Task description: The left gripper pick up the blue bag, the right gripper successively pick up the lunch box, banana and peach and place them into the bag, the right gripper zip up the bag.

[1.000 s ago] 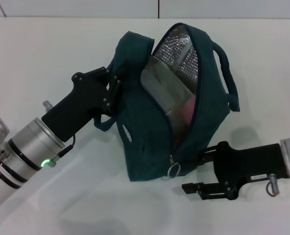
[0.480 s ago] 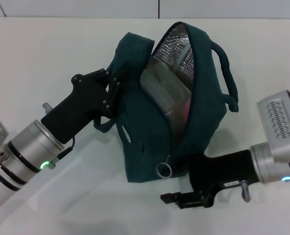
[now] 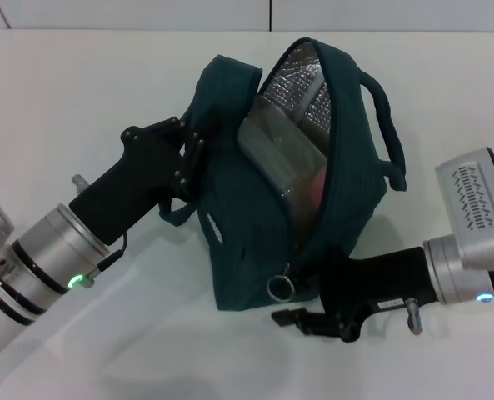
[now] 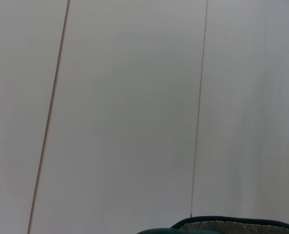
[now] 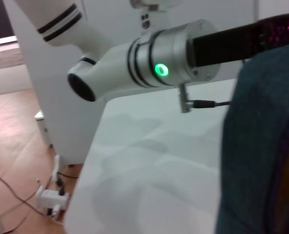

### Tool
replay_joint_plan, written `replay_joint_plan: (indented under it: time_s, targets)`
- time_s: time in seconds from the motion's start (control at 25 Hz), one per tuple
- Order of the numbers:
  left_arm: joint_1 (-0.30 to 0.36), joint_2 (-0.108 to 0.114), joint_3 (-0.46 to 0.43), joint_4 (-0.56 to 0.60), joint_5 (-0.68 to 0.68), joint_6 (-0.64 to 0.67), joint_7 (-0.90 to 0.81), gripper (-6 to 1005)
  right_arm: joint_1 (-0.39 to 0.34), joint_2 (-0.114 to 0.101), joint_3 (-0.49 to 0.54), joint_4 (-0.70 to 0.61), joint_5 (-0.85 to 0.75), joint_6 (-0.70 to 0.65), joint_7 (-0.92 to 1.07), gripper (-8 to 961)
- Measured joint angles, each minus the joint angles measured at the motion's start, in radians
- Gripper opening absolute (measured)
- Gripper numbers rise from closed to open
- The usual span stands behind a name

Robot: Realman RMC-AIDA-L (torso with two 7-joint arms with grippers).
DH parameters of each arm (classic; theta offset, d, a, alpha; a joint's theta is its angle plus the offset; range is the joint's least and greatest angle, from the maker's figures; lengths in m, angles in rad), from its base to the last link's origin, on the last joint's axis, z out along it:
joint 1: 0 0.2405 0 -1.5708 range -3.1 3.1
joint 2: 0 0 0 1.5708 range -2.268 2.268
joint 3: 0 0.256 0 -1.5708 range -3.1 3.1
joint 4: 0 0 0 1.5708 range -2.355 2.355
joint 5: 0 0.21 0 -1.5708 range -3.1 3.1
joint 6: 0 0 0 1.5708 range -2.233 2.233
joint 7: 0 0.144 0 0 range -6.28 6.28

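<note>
From the head view I have the blue bag [image 3: 255, 217] lying on the white surface [image 3: 80, 100], its mouth gaping so the silver foil lining [image 3: 301, 92] shows, with a bit of the pink peach [image 3: 316, 190] inside. My left gripper [image 3: 192, 154] is clamped on the bag's left side. My right gripper [image 3: 309, 308] sits at the bag's near end, beside the metal ring pull [image 3: 279, 287]; its fingers are partly open. I can read no writing or label anywhere.
</note>
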Motion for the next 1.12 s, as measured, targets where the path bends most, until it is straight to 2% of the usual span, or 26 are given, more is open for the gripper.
replay_joint_plan:
  time_s: [0.16, 0.36, 0.48, 0.88, 1.12]
  targets:
    - [0.001, 0.0, 0.0, 0.001, 0.0, 0.0, 0.0, 38, -0.001, 0.001, 0.007, 0.005, 0.007, 0.03, -0.001, 448]
    - [0.001, 0.0, 0.0, 0.003, -0.003, -0.002, 0.001, 38, -0.002, -0.004, 0.006, 0.002, 0.008, 0.037, -0.011, 233]
    - [0.001, 0.0, 0.0, 0.005, -0.002, -0.004, 0.027, 39, -0.005, -0.004, 0.006, 0.0, 0.009, 0.033, -0.049, 57]
    - [0.009, 0.0, 0.0, 0.001, 0.0, 0.028, 0.062, 69, -0.018, -0.006, 0.004, -0.02, 0.034, 0.005, -0.13, 28]
    - [0.02, 0.0, 0.0, 0.0, -0.001, 0.064, 0.036, 283, -0.027, -0.011, 0.004, -0.049, 0.034, 0.003, -0.152, 26]
